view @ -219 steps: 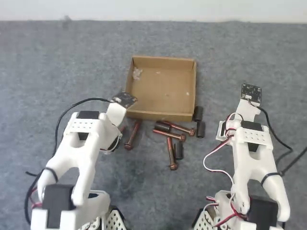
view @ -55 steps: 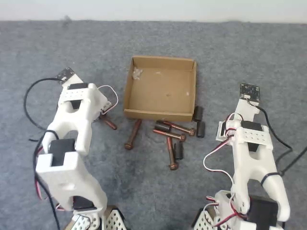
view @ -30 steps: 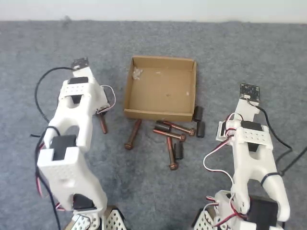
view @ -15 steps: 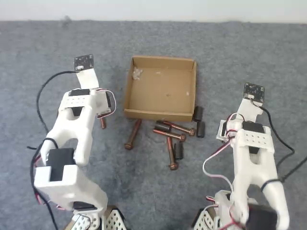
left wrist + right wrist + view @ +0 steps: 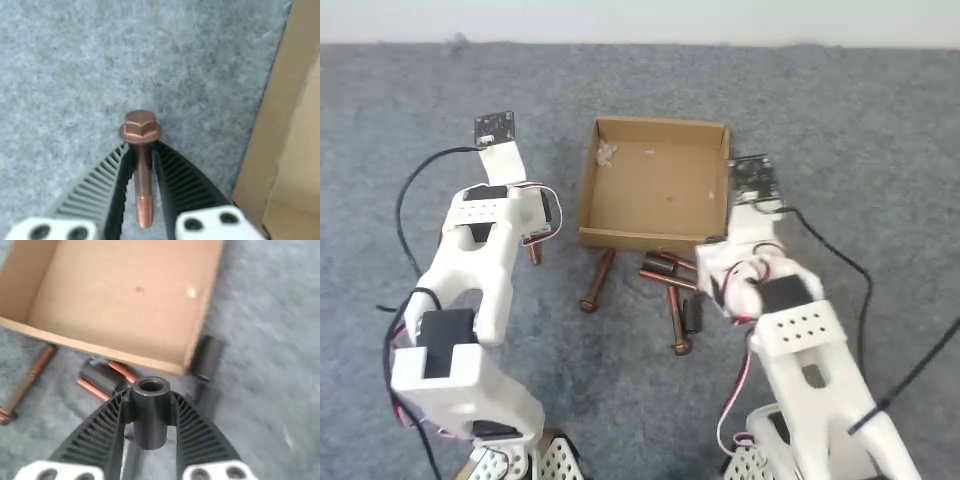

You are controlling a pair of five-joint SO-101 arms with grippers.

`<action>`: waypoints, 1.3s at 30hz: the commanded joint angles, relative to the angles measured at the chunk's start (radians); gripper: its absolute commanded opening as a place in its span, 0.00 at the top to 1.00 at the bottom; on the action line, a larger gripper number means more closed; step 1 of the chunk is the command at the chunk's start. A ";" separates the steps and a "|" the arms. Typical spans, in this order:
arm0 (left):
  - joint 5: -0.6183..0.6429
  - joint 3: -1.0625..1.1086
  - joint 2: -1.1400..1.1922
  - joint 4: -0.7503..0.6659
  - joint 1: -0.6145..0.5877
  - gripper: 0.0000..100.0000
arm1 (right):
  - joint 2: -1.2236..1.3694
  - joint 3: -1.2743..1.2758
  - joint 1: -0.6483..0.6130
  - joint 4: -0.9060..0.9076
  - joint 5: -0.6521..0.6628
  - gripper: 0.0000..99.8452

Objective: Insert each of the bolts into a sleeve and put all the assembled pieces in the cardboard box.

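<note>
The left gripper [image 5: 141, 151] is pinching a copper bolt [image 5: 140, 131] by its stem, just beside the cardboard box [image 5: 640, 240]. The right gripper [image 5: 149, 399] is squeezing a black sleeve [image 5: 150, 415], its hole showing, above the loose bolts [image 5: 674, 320] lying near the box.

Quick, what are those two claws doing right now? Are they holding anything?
Left gripper: closed, holding a copper bolt.
Right gripper: closed, holding a black sleeve.
</note>
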 commanded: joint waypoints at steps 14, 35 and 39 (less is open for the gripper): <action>-0.012 -0.013 -0.052 -0.018 0.003 0.99 | 0.168 0.233 -0.077 -1.053 -0.014 0.99; -0.012 -0.015 -0.052 -0.020 0.005 0.99 | 0.616 0.568 -0.257 -2.008 -0.009 0.99; -0.012 -0.015 -0.052 -0.020 0.005 0.99 | 0.624 0.640 -0.265 -2.071 -0.009 0.99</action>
